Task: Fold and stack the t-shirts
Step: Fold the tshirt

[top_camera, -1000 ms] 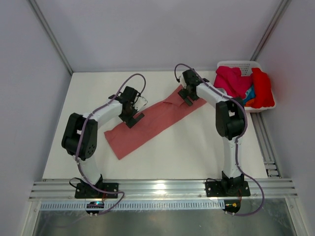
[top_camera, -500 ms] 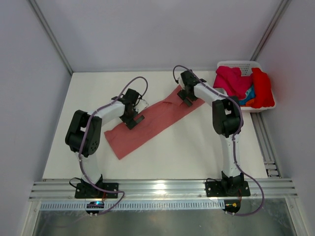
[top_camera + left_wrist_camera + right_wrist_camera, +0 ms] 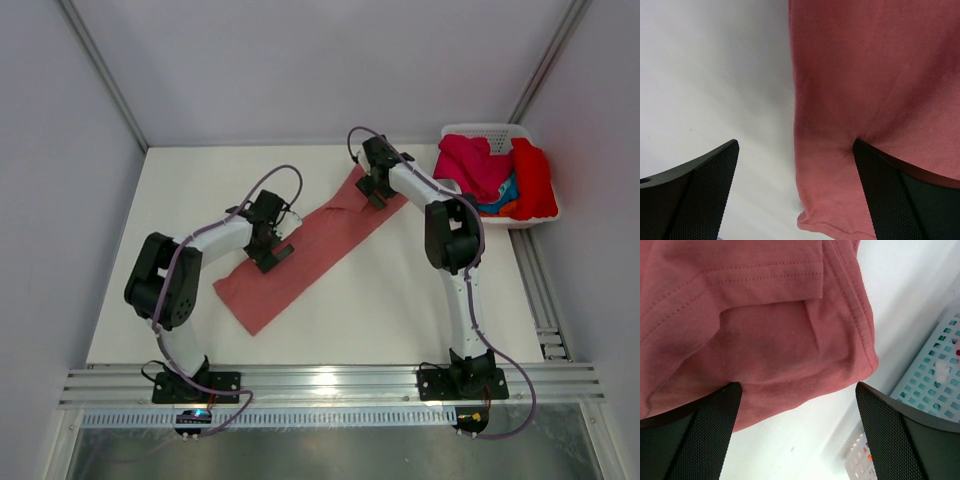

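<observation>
overhead first: shows a salmon t-shirt lying as a long narrow strip, set diagonally on the white tabletop, one end near-left, the other far-right. finds the left end effector over the strip's left half, at its far edge, jaws spread wide and gripping nothing. finds the right end effector at the strip's far-right end, likewise wide open, nothing held. places a white basket at the far-right corner, near the right arm and well apart from the left. holds, heaped inside, a magenta t-shirt, a bright red t-shirt, and slivers of blue cloth and orange cloth between them.

next, from the left wrist: looks down on the salmon t-shirt filling the right side, bare tabletop on the left, a rolled hem at the bottom. straddles the cloth's edge with the two black fingers, one over the tabletop, the other over the shirt, where the fabric puckers slightly at the tip. cannot tell whether that tip truly presses down.

lastly, from the right wrist: catches the salmon t-shirt close up, stitched hems and an overlapping fold showing, with its rounded corner ending just short of the basket and its pale mesh wall. keeps both fingers far apart, empty between.
</observation>
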You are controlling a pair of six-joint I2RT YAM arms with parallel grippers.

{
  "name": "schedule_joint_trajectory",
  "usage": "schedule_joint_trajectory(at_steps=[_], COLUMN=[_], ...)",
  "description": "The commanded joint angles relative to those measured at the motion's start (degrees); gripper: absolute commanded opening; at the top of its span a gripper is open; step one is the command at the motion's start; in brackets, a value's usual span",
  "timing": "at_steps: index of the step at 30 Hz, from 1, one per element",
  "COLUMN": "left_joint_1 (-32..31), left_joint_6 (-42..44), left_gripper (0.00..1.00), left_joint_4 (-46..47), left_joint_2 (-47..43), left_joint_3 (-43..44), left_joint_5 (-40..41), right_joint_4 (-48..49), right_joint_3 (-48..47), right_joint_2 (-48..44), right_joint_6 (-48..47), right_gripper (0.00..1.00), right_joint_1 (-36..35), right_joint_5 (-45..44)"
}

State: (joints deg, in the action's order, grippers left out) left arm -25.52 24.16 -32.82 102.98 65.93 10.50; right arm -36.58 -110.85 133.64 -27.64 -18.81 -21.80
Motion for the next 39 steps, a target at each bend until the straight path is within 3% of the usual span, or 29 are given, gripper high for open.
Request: schedule_joint_trajectory(at_steps=[1, 9, 19, 39], left_joint_1=[-3.0, -10.2, -20.4, -28.4], left_joint_6=[-1.7, -6.6, -11.5, -17.0], left_gripper=[0.99, 0.99, 0.99, 0.99], left_joint_4=[-7.3, -9.9, -10.6, -5.8], left_joint_2=[-1.0, -2.6, 2.3, 17.6], left_joint_3=[-3.4, -3.3, 2.9, 19.8], left_joint_5=[-1.4, -4.8, -12.4, -18.6], right_joint_4=[-1.1, -2.4, -4.6, -6.4], right_joint_3=[-3.2, -6.5, -11.8, -18.7], right_joint_2=[2.2, 3.8, 5.8, 9.0], right_joint_6=[0.7, 0.6, 2.0, 2.1], right_gripper=[0.99, 0.99, 0.99, 0.99], right_joint_1=[-0.1, -0.1, -1.1, -4.2], right_joint_5=[0.0, 0.4, 2.4, 2.9])
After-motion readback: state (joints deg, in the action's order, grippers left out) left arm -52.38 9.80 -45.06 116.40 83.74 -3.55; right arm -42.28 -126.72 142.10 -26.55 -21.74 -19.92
